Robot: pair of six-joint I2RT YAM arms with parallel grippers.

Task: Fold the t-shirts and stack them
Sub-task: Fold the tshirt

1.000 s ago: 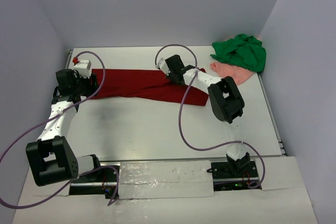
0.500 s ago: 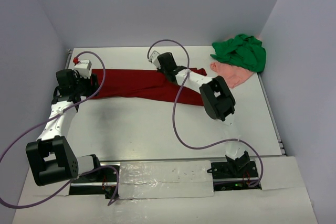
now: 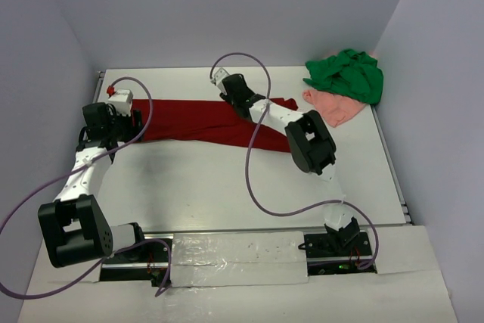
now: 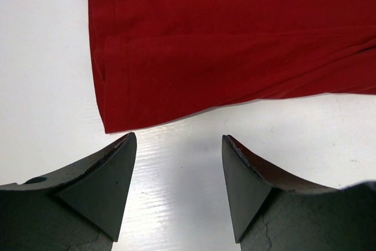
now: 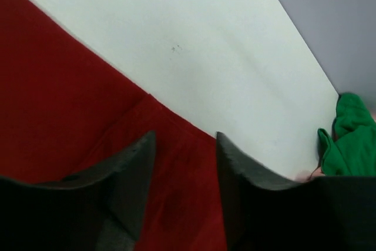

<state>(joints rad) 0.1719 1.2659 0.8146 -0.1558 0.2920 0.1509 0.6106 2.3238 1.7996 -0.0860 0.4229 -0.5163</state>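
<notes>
White worktop (image 3: 227, 179) lies directly under my left fingers (image 4: 100, 186), which stand wide apart and hold nothing. Just beyond their tips is the near corner of the dark red t-shirt (image 4: 235, 39), its left end squared off with a hem running along it. The tips are close to that corner but not on it.

From above, the garment stretches as a long, narrow band across the far half of the worktop, from my left arm to past the middle. It looks to me like it is already doubled lengthwise, though I cannot count the layers.

Farther out, my right fingers (image 5: 123, 174) hang over the band's far edge, a little right of its middle. They are parted more narrowly than the left pair. Red cloth shows through the gap, flat rather than pinched, so I judge them unloaded. Whether the tips touch the fabric I cannot tell.

At the far right corner the green t-shirt (image 3: 348, 73) sits crumpled, partly on top of the pink t-shirt (image 3: 333, 107). Neither is folded.

I read this as the crosswise fold being set up. My left pair needs to go forward and down to nip the corner, taking every layer. My right pair needs its own hold before either end is carried over.
</notes>
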